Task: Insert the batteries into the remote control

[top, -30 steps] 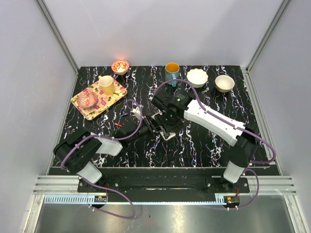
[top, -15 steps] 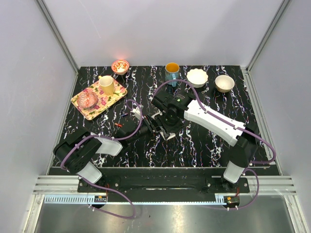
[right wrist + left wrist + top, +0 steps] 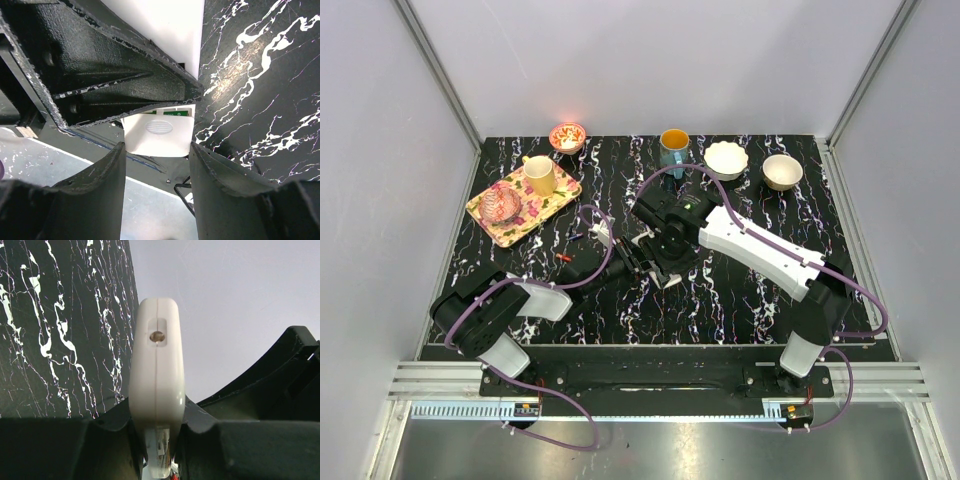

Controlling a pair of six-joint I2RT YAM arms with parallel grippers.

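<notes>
- Left wrist view: my left claw (image 3: pixel 156 421) is clamped on the remote control (image 3: pixel 156 365), which I see edge-on with the counter (image 3: pixel 50 340) beyond it.
- Right wrist view: my right claw (image 3: pixel 156 152) is closed on the remote control's white ribbed end, pressing both of its sides.
- Top external view: both claws meet mid-counter, and a reddish battery (image 3: pixel 563 258) lies on the counter to their left.

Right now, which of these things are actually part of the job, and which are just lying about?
Part of the job: remote control, reddish battery.

Lying about: patterned tray, yellow cup, glass dish, small red bowl, blue mug, white bowl, second white bowl.
</notes>
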